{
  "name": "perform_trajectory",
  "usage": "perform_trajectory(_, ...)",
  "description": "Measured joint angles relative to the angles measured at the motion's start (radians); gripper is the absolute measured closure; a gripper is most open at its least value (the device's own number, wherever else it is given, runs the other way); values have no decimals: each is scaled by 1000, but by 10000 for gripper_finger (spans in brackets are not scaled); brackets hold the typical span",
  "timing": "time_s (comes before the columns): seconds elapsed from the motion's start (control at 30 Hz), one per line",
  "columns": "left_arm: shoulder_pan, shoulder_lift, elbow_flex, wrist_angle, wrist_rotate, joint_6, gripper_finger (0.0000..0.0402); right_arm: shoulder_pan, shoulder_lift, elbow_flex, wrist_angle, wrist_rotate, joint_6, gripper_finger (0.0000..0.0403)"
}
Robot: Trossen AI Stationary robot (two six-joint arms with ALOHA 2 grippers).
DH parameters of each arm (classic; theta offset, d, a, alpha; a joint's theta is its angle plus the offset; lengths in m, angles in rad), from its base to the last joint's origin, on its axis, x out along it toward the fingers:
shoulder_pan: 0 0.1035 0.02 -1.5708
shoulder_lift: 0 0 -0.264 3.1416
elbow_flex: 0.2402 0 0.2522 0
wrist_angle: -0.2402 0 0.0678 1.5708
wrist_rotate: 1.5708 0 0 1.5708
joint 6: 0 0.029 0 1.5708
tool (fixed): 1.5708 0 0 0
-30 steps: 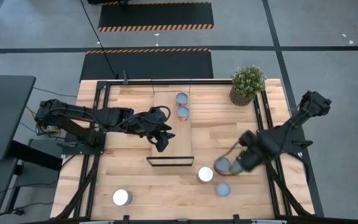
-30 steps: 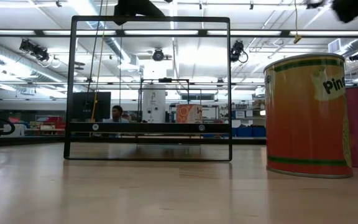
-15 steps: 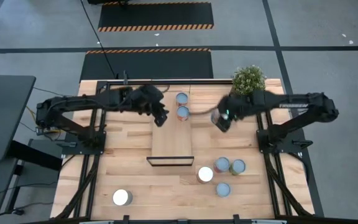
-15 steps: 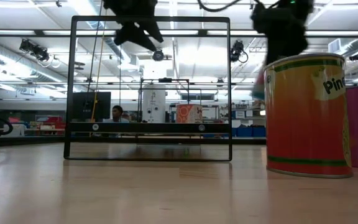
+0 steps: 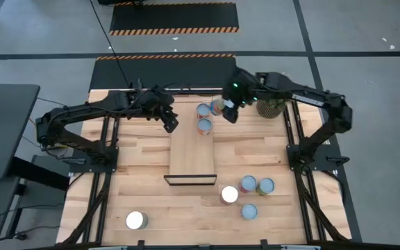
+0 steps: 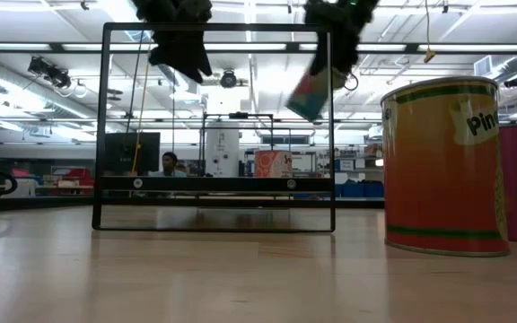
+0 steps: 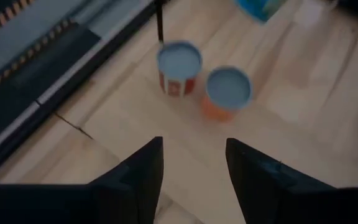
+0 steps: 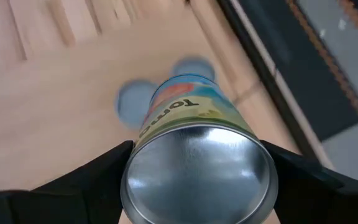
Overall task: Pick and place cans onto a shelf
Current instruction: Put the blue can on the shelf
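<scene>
The shelf (image 5: 193, 142) lies on the table's far middle, with two cans (image 5: 203, 110) (image 5: 204, 126) standing on its far end. They also show in the left wrist view (image 7: 179, 62) (image 7: 227, 90). My right gripper (image 5: 228, 111) is shut on a pale blue can (image 5: 217, 105) in the air just right of them. The held can shows tilted in the low view (image 6: 312, 94). My left gripper (image 5: 170, 123) hovers open and empty (image 7: 194, 168) at the shelf's far left edge. Several more cans (image 5: 248, 184) stand upright at the near right. My right gripper pinches the can between its two fingers (image 8: 98, 171), on opposite sides of its wall near the silvery end (image 8: 143, 134). That end faces the wrist camera. The can is lifted clear and hangs tilted below the gripper (image 6: 326, 27), above the shelf's far end.
A potted plant (image 5: 275, 104) stands at the far right, partly under my right arm. One can (image 5: 136, 220) stands alone at the near left. The shelf's black wire end frame (image 6: 218, 126) stands close before the low camera, with a large orange can (image 6: 442, 166) to its right.
My right gripper has risen from the cluster of cans at the near right with a can, gone to the far side, then toward the table's left up to the shelf's far end. My left gripper has gone from above the shelf's middle toward the far left.
</scene>
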Motion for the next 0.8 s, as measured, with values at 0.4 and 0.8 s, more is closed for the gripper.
perform_trajectory(0.4, 4, -187, 0, -171, -56, 66, 253, 12, 338, 418, 14, -69, -79, 79)
perform_trajectory(0.8, -2, -265, 0, -190, -38, 107, 260, 18, 599, 614, 33, -95, -100, 79)
